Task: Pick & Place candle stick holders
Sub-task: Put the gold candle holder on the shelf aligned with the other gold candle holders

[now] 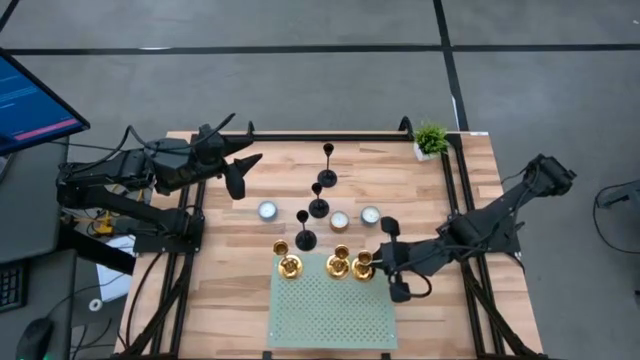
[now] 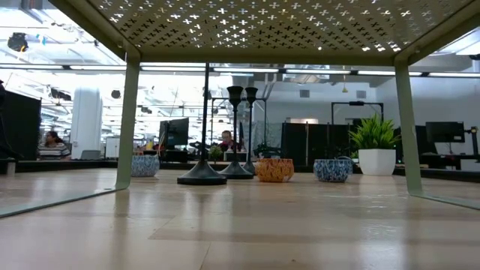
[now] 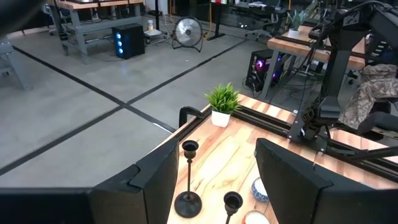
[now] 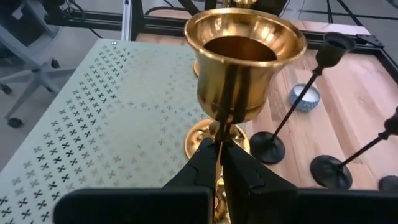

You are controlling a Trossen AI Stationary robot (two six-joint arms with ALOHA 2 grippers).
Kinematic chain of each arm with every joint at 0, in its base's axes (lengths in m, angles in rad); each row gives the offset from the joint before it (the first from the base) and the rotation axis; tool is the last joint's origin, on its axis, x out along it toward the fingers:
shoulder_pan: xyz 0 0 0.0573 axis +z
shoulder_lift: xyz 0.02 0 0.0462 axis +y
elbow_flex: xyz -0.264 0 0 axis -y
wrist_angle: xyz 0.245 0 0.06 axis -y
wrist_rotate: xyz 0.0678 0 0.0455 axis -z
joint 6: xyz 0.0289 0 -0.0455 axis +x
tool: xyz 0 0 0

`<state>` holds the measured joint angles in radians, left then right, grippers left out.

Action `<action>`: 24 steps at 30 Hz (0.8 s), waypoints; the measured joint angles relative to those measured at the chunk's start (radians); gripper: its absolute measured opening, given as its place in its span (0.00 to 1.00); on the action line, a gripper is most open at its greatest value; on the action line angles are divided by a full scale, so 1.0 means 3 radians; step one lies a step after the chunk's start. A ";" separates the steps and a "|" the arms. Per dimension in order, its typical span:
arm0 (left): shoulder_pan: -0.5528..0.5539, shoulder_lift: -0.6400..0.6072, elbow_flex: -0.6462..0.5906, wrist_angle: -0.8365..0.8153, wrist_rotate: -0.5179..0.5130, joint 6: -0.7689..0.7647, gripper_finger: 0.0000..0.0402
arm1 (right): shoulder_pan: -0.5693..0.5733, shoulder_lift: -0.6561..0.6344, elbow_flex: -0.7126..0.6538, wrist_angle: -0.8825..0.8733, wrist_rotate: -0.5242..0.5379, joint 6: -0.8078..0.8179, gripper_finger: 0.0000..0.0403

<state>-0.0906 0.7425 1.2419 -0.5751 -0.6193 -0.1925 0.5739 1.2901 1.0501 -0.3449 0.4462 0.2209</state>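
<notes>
Your wooden table (image 1: 230, 300) carries a pale green perforated stand (image 1: 330, 305) at its near edge. Your right arm reaches in low from the right, elbow bent, its right gripper (image 1: 385, 262) at the stand's back right corner. Your left arm hangs raised over the far left of the table; the left gripper (image 1: 238, 165) has its fingers spread apart around nothing.

Three black holders (image 1: 318, 195) stand upright in a slanting row mid-table. Three gold ones line the stand's back edge. The held gold holder (image 4: 239, 62), rightmost of them, stands upright, cup up. Your right fingers (image 4: 202, 168) are pinched together on its thin stem, just below the cup and above its round base.
</notes>
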 joint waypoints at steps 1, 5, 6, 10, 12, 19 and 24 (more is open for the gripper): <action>0.0000 0.0000 0.0000 0.0001 0.0000 0.0000 0.53 | -0.0011 0.0002 0.0006 -0.0006 -0.0003 -0.0024 0.00; 0.0000 -0.0001 0.0000 0.0001 0.0000 0.0000 0.53 | -0.0076 0.0002 0.0023 0.0014 -0.0036 -0.0088 0.00; 0.0000 -0.0001 0.0000 0.0001 0.0000 0.0000 0.53 | -0.0089 0.0002 0.0023 0.0047 -0.0077 -0.0105 0.00; 0.0000 -0.0001 0.0000 0.0001 0.0000 0.0001 0.53 | -0.0125 0.0018 0.0026 0.0156 -0.0202 -0.0157 0.00; 0.0001 -0.0001 0.0000 0.0001 0.0000 0.0001 0.53 | -0.0154 0.0061 0.0030 0.0175 -0.0262 -0.0160 0.00; 0.0000 -0.0001 0.0000 0.0001 0.0000 0.0001 0.53 | -0.0178 0.0138 0.0030 0.0312 -0.0375 -0.0273 0.00; 0.0001 -0.0001 0.0000 0.0001 0.0000 0.0001 0.53 | -0.0172 0.0060 0.0024 0.0292 -0.0369 -0.0293 0.00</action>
<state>-0.0903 0.7422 1.2419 -0.5747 -0.6193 -0.1922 0.5222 1.3082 1.0573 -0.2573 0.3355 0.1330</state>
